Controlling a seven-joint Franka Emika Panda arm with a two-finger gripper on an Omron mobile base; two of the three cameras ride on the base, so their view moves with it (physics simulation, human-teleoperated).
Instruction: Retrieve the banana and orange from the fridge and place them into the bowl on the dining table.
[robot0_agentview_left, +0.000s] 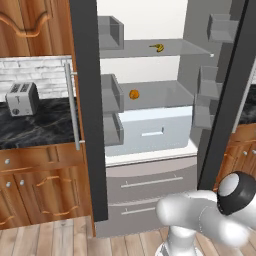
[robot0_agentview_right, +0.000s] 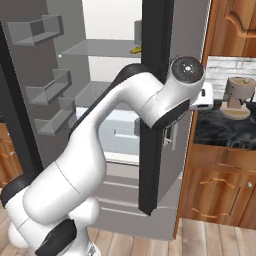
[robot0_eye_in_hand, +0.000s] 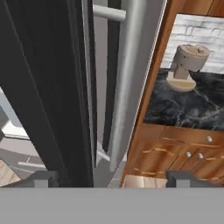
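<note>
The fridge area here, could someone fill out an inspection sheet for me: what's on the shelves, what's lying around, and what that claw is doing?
Surface: grey fridge shelves, both doors open.
Job's things: banana on the upper shelf; orange on the shelf below, above the white drawer.
Clutter: toaster on the black counter left of the fridge; a brown appliance on the counter to the right.
Gripper: gripper open, holding nothing, its tips clear of the right door's handle.
Cables: nothing seen.
Surroundings: wooden cabinets, white brick wall, wood plank floor.
</note>
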